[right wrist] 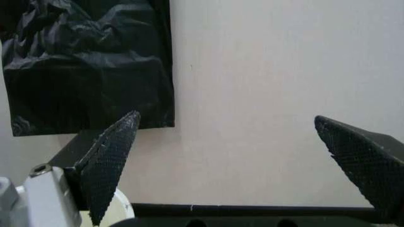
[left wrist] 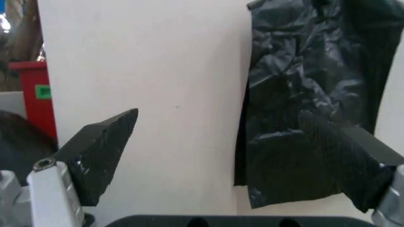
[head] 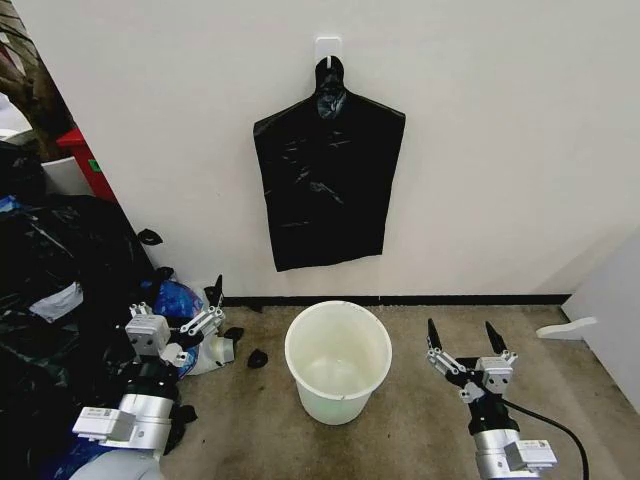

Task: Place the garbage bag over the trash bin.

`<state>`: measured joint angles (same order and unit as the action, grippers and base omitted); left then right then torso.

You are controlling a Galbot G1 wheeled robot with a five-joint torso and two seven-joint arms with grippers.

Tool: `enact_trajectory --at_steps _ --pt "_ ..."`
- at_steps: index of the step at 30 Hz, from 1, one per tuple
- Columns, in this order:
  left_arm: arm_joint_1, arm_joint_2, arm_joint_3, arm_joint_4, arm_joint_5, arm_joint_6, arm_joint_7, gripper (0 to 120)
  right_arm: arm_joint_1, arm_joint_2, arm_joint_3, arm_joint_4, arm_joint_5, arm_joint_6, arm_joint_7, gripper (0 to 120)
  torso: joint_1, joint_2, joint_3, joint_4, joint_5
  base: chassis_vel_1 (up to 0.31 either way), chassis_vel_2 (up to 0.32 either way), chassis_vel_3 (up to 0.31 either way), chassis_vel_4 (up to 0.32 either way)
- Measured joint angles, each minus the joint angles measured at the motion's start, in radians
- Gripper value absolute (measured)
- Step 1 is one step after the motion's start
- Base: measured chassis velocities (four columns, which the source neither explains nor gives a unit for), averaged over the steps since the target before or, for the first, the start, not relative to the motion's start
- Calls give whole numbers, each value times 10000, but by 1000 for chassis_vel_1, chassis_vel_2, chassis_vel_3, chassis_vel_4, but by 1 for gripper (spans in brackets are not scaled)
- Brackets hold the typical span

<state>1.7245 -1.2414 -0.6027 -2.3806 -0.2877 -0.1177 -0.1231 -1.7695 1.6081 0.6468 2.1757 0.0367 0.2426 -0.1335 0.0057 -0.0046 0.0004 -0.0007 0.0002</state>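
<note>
Nearest to me, my left gripper point(head: 213, 306) is held low at the left of the trash bin point(head: 338, 361), fingers spread apart and holding nothing. My right gripper point(head: 466, 345) sits at a lower height on the bin's right, fingers likewise spread and empty. The left wrist view confirms a wide gap between the left fingertips point(left wrist: 101, 151); the right wrist view shows the same for the right fingertips point(right wrist: 110, 163).

Between the two grippers, the bin stands upright on the floor, mouth open upward. Its interior appears empty and unlined.

Beyond the bin, the garbage bag point(head: 328, 185) hangs flat against the wall from a hook point(head: 328, 47), gathered at a narrow neck, long axis vertical. Its lower edge ends above the bin and well apart from the rim. The bag lies forward of and above both grippers, roughly centred between them; I judge neither arm clearly nearer.

To my left, a heap of stuffed black bags point(head: 55, 290) occupies the floor.
</note>
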Motion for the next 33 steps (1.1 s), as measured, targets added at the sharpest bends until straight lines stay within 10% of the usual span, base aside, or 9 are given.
enact_trajectory --at_steps 23,33 --pt "-117 455 -286 208 -561 -577 79 100 306 -46 -127 23 750 -453 83 100 0 0 0 -2 -1 0 0 0 0" --pt "106 597 -535 -60 -719 -535 59 100 1558 -492 -805 232 3218 -1779 758 100 -2 0 0 2 0 0 0 0 0"
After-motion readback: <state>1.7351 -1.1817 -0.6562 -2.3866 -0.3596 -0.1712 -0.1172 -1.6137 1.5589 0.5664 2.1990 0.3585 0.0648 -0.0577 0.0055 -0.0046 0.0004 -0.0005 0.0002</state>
